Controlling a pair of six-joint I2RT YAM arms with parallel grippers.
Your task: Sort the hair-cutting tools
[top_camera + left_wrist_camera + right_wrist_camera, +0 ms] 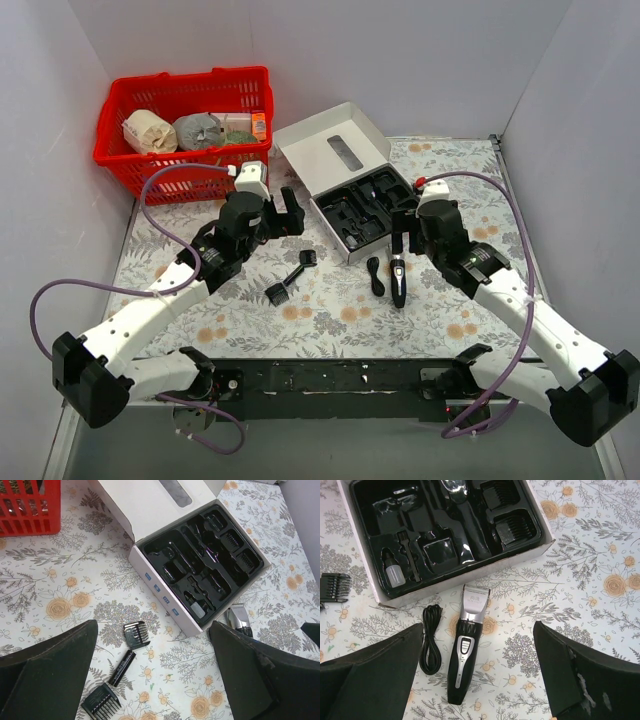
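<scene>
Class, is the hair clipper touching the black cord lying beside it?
Apart. The right wrist view shows a strip of flowered tablecloth between the clipper and the cord.

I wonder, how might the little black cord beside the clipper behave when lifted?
The cord looks thin and loosely folded, so probably floppy and light. No tie shows, so it may unfold and dangle.

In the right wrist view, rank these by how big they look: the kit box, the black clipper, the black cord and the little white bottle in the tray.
1. Grey-white cardboard kit box, partly cut off by the frame.
2. Slim black clipper with silvery head.
3. Looped black cord.
4. Small white plastic bottle.
</scene>
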